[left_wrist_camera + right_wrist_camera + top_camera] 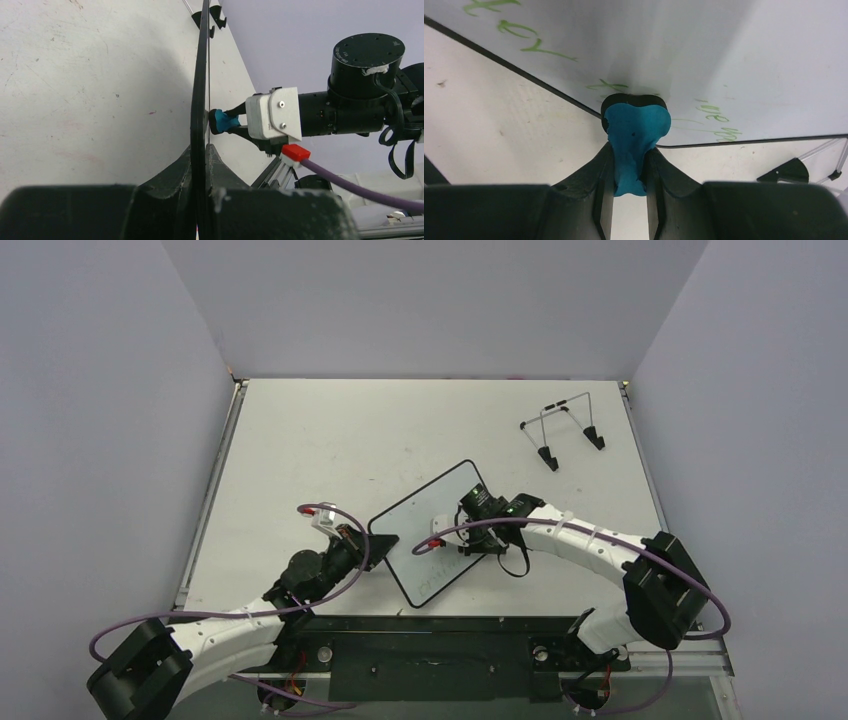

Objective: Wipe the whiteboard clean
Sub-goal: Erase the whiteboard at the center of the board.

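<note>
**Thin board pinched at its rim**

Over the near middle of the surface [300, 440], the whiteboard [432, 532] looks light, stiff and slick, best held by its rim. The left gripper [202, 156] pinches that rim. The right gripper [630, 167] pinches a blue eraser [635, 131] against the board's face.

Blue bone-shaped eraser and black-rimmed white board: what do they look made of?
Blue bone-shaped eraser: likely soft matte foam or rubber, going by its dull, slightly pitted surface; the black pad at its tip may be felt. White rectangular whiteboard: smooth coated face that takes green marker; thin black rim looks like plastic, unconfirmed.
</note>
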### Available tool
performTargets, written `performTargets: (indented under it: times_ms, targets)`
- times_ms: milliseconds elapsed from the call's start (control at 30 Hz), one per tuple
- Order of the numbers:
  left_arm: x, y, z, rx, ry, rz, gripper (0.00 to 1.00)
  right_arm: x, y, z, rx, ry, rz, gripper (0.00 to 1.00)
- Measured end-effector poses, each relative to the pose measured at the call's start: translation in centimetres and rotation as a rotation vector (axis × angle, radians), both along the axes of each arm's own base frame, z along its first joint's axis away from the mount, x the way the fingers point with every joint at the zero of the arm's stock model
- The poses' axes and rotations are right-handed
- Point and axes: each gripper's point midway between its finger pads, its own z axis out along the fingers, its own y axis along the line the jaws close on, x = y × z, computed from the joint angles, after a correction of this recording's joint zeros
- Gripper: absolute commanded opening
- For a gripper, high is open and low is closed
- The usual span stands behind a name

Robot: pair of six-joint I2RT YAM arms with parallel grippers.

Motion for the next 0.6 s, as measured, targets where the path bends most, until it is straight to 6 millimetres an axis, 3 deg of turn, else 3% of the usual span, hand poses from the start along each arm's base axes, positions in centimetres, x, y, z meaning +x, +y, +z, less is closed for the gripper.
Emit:
performTargets:
  times_ms: [233,467,600]
  targets:
    - [-0.1,0.0,0.1,-0.002,-0.002,-0.004,0.00,2.2,-2.0,0.3,0.005,-0.037,-0.132,0.00]
    - [-0.1,-0.1,-0.2,0.005,0.005,-0.008,0.00,-0.7,0.4,-0.2,0.029,0.043,0.011,0.00]
    - [-0.1,-0.1,-0.2,0.006,0.005,-0.007,0.00,0.8,-0.2,0.2,0.057,0.009,-0.072,0.00]
